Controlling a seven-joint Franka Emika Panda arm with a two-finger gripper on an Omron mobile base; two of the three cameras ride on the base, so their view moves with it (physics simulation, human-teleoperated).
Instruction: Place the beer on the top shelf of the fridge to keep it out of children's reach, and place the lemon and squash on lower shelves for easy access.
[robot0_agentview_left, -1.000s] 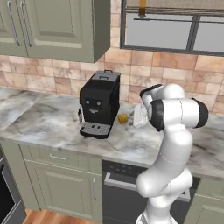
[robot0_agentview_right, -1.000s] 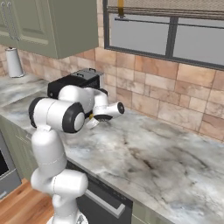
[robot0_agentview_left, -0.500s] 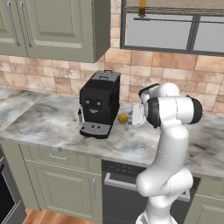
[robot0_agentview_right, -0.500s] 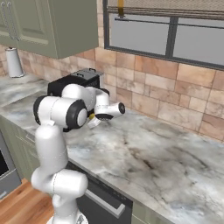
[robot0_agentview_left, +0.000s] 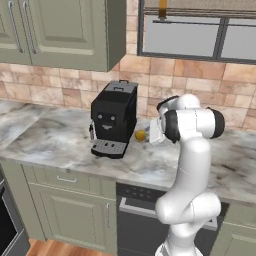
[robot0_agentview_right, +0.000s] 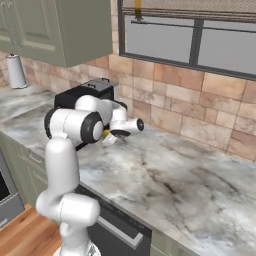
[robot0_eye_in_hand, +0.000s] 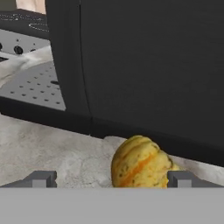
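Observation:
The squash (robot0_eye_in_hand: 141, 162), a lumpy orange-yellow vegetable, lies on the marble counter right against the foot of a black coffee machine (robot0_eye_in_hand: 148, 65). My gripper (robot0_eye_in_hand: 111, 180) is open and low over the counter. Its two fingertips (robot0_eye_in_hand: 41, 179) stand either side of the squash without touching it, and the squash sits nearer the right one. From the left base view the squash (robot0_agentview_left: 141, 135) shows just left of my gripper (robot0_agentview_left: 151, 134), beside the coffee machine (robot0_agentview_left: 114, 117). A sliver of the squash (robot0_agentview_right: 106, 132) peeks out behind my gripper (robot0_agentview_right: 111, 138). The beer, lemon and fridge are out of view.
The coffee machine's drip tray (robot0_eye_in_hand: 39, 85) juts out to the left of the squash. A paper towel roll (robot0_agentview_right: 16, 71) stands far along the counter. Upper cabinets (robot0_agentview_left: 65, 30) hang above and a brick wall (robot0_agentview_right: 200, 110) backs the counter. Open marble (robot0_agentview_right: 190, 175) stretches to the right.
The hand has edged slightly closer to the squash and the coffee machine. The jaws have stayed open and the squash has not moved.

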